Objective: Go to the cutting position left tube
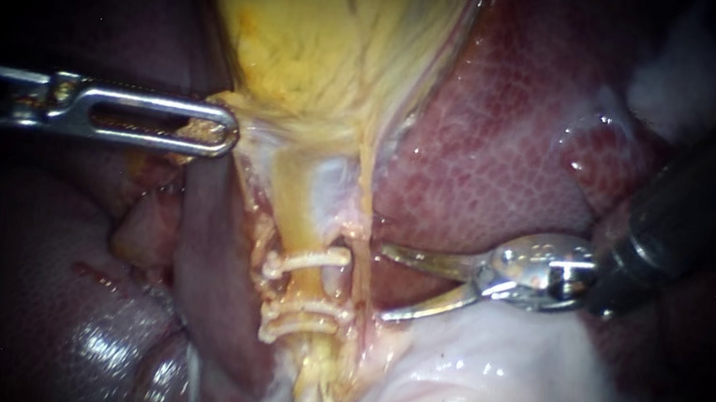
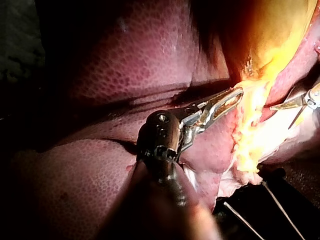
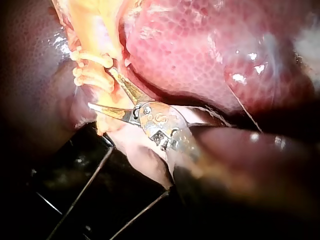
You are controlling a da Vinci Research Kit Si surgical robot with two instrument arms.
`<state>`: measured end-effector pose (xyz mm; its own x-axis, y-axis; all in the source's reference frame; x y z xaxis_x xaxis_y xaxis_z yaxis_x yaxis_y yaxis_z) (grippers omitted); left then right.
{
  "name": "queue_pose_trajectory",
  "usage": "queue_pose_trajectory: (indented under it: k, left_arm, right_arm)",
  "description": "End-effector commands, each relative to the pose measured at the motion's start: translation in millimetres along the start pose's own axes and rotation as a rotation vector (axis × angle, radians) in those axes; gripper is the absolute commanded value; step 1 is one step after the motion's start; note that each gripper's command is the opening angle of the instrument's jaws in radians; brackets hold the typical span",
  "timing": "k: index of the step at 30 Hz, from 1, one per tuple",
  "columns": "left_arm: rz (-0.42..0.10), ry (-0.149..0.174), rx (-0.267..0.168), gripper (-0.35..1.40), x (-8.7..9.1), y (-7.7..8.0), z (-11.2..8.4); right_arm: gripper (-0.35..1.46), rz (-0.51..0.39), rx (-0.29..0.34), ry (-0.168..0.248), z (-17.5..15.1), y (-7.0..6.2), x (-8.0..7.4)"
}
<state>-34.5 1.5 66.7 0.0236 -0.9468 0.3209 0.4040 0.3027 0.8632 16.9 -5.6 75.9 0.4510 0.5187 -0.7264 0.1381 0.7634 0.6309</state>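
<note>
Endoscope view: the left instrument (image 1: 222,129) is seen lying level, its shaft entering from the left edge and its slotted jaws closed on the lower edge of the yellow gallbladder (image 1: 327,26). Below the jaws' tip and just to its right, the left tube (image 1: 298,192) is seen running downward, crossed by three clips (image 1: 306,262), one above and two close together below. The right instrument (image 1: 384,283) is angled in from the upper right. Its curved blades are spread open with nothing gripped, the tips just beside the clipped stretch. The liver (image 1: 520,131) is seen behind.
</note>
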Motion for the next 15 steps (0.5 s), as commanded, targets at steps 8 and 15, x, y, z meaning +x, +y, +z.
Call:
queue_pose_trajectory:
  k: [8,15]
  left_arm:
    - [-0.002,-0.002,-0.003,-0.35,-0.1,0.0,-0.3]
    - [-0.003,-0.004,-0.006,-0.35,0.0,-0.5,-0.3]
  right_arm:
    - [1.43,0.026,0.038,-0.019,3.6,0.5,-2.6]
    - [1.43,0.037,0.034,-0.022,5.0,1.5,-2.9]
